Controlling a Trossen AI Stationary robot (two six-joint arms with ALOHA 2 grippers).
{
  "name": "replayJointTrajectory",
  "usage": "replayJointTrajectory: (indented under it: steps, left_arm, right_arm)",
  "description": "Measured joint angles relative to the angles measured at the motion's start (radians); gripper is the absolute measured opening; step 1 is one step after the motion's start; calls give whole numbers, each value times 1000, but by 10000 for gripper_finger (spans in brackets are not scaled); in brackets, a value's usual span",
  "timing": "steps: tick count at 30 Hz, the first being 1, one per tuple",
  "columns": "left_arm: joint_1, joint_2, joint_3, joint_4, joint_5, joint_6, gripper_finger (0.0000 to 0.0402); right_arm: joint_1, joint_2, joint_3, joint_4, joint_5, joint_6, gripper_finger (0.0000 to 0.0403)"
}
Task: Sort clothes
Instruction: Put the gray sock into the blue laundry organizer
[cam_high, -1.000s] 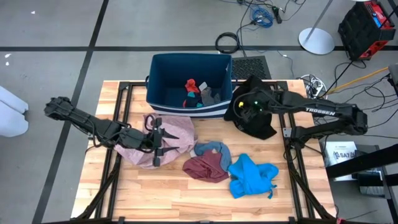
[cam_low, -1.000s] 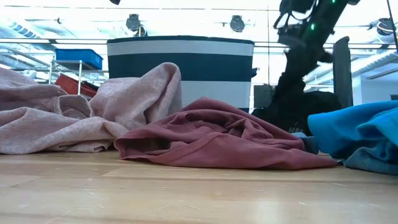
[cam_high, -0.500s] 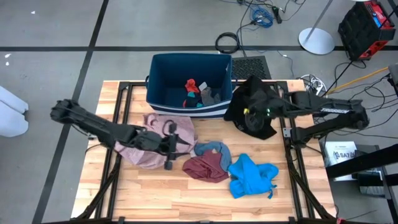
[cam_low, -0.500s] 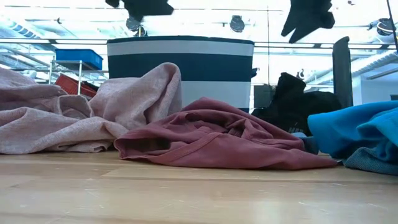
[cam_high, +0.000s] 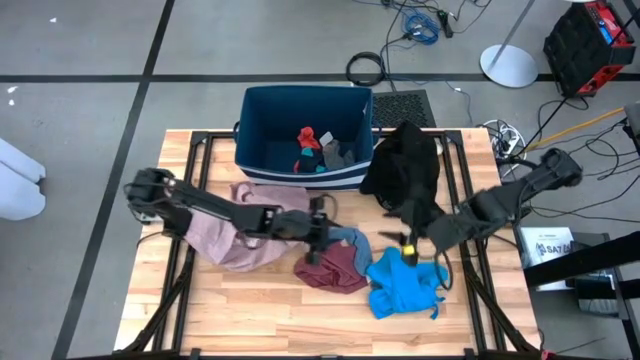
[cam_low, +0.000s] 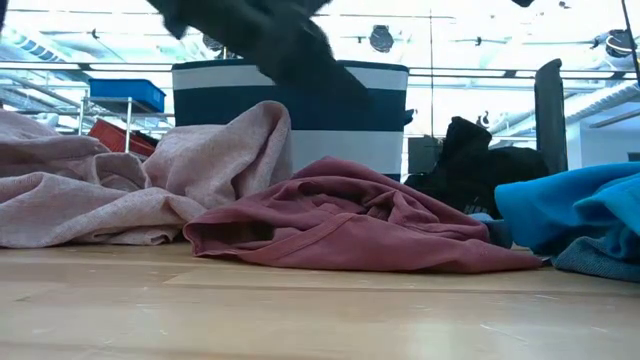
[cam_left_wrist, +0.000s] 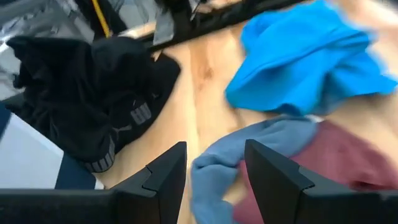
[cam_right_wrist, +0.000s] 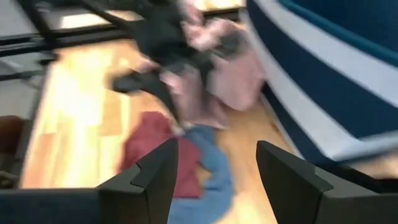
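Both grippers empty, jaws apart: left gripper (cam_high: 318, 243) over grey-blue garment (cam_high: 340, 240) at centre, right gripper (cam_high: 411, 245) above blue one (cam_high: 400, 285). Next: descend, pinch fabric.

Bright even light, motion-blurred wrist views

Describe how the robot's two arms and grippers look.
Both arms are dark, slim and jointed. The left gripper and right gripper each end in two black, angular, wedge-shaped fingers. A small yellow patch is on the right gripper.
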Motion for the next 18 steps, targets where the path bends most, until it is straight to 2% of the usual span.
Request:
replayJointTrajectory:
  steps: [3, 8, 10, 14, 18]
  left_arm:
    - [27, 91, 110, -102, -12, -5, 173]
    - [59, 212, 237, -241, 2, -16, 173]
    - [75, 254, 261, -258, 20, -25, 173]
    - [122, 328, 273, -228, 128, -55, 173]
    - [158, 378, 273, -228, 140, -87, 173]
  right_arm:
    - [37, 0, -81, 132, 0, -19, 203]
    - [62, 0, -181, 187, 4, 35, 203]
    - [61, 0, -198, 182, 2, 50, 203]
    - [60, -1, -203, 180, 2, 34, 203]
    - [60, -14, -203, 183, 1, 16, 203]
